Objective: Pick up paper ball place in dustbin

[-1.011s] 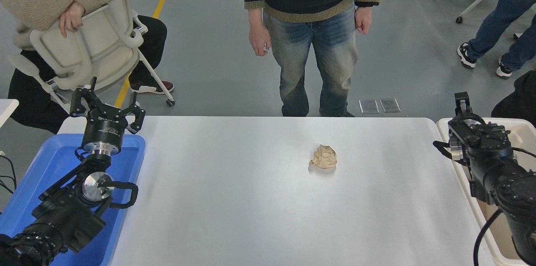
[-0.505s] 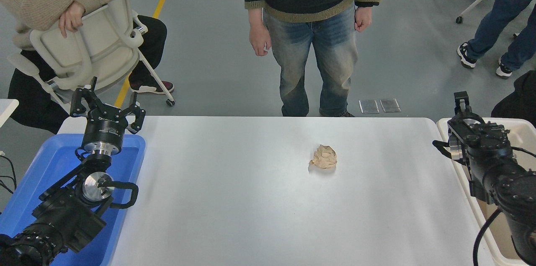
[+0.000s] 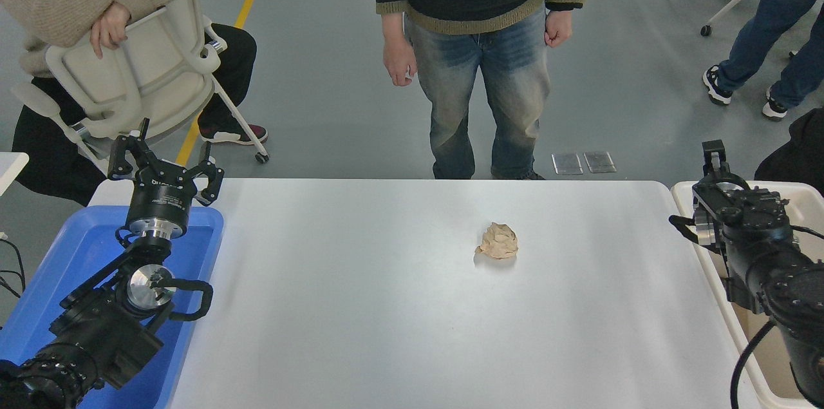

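The paper ball point(image 3: 497, 241), a tan crumpled wad, lies on the white table point(image 3: 360, 306) a little right of centre, with nothing touching it. The cream-white dustbin point(image 3: 683, 192) stands off the table's right edge, mostly hidden behind my right arm. My right gripper point(image 3: 712, 161) hovers over the bin's far-left corner, well to the right of the ball; its state is hidden by the wrist. At the lower left, my left gripper point(image 3: 165, 161) is parked above the blue tray, open and holding nothing.
A shallow blue tray point(image 3: 77, 241) sits off the table's left edge under the left arm. One person stands at the far side point(image 3: 479, 74). Another sits on a white chair point(image 3: 138, 67) at the top left.
My right arm has stayed over the dustbin. The paper ball and the left arm have not moved.
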Controlling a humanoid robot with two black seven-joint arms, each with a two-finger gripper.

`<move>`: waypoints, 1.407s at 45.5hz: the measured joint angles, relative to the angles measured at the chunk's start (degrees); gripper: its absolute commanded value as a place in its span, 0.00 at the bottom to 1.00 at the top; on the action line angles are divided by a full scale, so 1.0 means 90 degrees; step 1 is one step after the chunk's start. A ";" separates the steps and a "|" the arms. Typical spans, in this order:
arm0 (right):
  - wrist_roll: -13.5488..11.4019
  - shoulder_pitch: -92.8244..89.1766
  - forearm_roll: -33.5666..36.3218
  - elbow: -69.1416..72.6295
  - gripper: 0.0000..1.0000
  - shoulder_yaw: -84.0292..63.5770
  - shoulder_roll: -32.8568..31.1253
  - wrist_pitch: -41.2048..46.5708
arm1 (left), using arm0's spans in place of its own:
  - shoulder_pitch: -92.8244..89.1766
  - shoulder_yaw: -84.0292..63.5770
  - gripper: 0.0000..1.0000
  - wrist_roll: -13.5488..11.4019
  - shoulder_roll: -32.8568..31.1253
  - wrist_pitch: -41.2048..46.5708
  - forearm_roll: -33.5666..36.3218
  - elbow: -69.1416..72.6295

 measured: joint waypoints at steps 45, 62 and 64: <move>-0.0009 0.1372 0.0076 0.3202 1.00 -0.2310 -0.1386 0.0215 | 0.0000 0.0000 0.99 0.0000 0.0007 0.0000 -0.0001 -0.0002; -0.0011 0.3695 0.0087 0.4924 1.00 -0.5045 -0.1431 0.1839 | 0.0000 0.0000 0.99 0.0000 0.0007 0.0000 0.0000 -0.0002; -0.0016 0.3953 0.0071 0.5125 1.00 -0.5270 -0.1398 0.1975 | 0.0000 0.0000 0.99 0.0000 0.0007 0.0000 0.0001 -0.0002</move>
